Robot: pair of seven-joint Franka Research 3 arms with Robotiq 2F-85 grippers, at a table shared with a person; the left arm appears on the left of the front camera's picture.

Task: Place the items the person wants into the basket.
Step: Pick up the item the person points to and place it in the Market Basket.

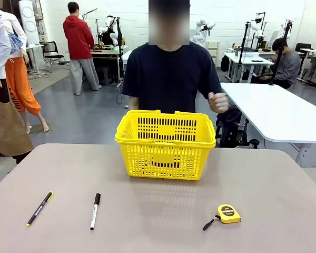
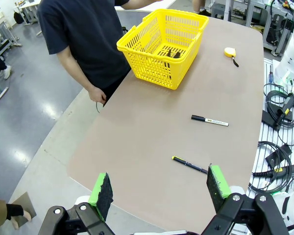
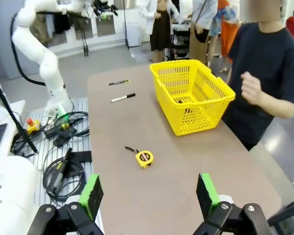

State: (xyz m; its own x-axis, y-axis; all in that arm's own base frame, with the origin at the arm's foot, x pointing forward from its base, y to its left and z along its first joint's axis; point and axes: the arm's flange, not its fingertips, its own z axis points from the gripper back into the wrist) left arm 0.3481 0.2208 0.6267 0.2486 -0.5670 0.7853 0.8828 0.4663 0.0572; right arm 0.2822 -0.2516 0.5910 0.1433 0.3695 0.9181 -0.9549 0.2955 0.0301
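1. Two claws stand spread wide with nothing between their green pads. The left gripper and the right gripper both hang well apart from the yellow shopping basket, on the robot's side of it.
2. The yellow tape measure lies on the table, nearer the robot than the basket and off to its right, with its black strap trailing.
3. A dark object lies on the basket's floor; what it is cannot be told.
4. A black pen and a black-and-white marker lie apart, nearer the robot than the basket and to its left.
5. The person in the black T-shirt stands just behind the basket, with one fisted hand raised beside it.
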